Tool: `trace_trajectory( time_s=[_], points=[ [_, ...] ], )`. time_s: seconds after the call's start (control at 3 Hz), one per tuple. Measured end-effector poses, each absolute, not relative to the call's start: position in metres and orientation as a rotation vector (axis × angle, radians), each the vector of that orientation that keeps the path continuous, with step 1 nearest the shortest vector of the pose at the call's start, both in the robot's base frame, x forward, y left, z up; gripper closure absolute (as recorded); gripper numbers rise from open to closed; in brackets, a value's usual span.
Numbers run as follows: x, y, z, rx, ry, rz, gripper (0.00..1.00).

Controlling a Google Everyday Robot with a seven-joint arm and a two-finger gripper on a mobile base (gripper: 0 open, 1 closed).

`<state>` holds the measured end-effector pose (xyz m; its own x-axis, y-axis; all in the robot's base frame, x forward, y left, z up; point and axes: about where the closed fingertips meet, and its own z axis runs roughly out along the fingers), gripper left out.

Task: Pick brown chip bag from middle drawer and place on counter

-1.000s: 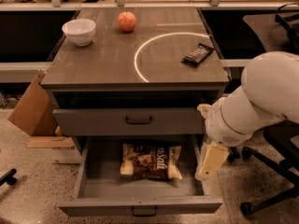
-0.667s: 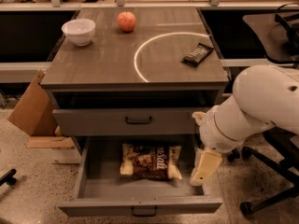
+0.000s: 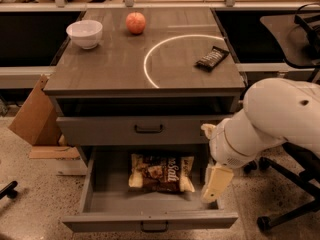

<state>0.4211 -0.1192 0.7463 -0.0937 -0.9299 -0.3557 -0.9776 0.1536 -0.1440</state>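
Note:
The brown chip bag [image 3: 161,173] lies flat in the open middle drawer [image 3: 150,219], near its back and about centred. My gripper [image 3: 215,183] hangs on the white arm [image 3: 270,121] over the drawer's right end, just right of the bag and apart from it. It holds nothing that I can see. The counter [image 3: 115,64] is the cabinet's wood-grain top above, marked with a thin white arc [image 3: 150,59].
On the counter stand a white bowl [image 3: 85,33], an apple [image 3: 135,22] and a small dark candy bar [image 3: 212,58]. The handled drawer above [image 3: 148,129] is shut. A cardboard box [image 3: 35,111] leans at the left; an office chair base [image 3: 285,204] is at the right.
My arm has swung left and a little lower, bringing the gripper over the drawer's right end and closer to the bag. The bag and the counter items have not moved.

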Motion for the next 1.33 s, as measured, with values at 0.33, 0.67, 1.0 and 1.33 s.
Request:
trace_trajectory(
  time_s=[0.33, 0.67, 1.0, 1.33],
  points=[
    [0.416, -0.107, 0.725, -1.847, 2.030, 0.205, 0.00],
    [0.410, -0.098, 0.703, -1.854, 1.998, 0.233, 0.00],
    [0.412, -0.076, 0.646, -1.870, 1.993, 0.332, 0.00],
    [0.415, -0.073, 0.640, -1.884, 1.990, 0.336, 0.00]
  ],
)
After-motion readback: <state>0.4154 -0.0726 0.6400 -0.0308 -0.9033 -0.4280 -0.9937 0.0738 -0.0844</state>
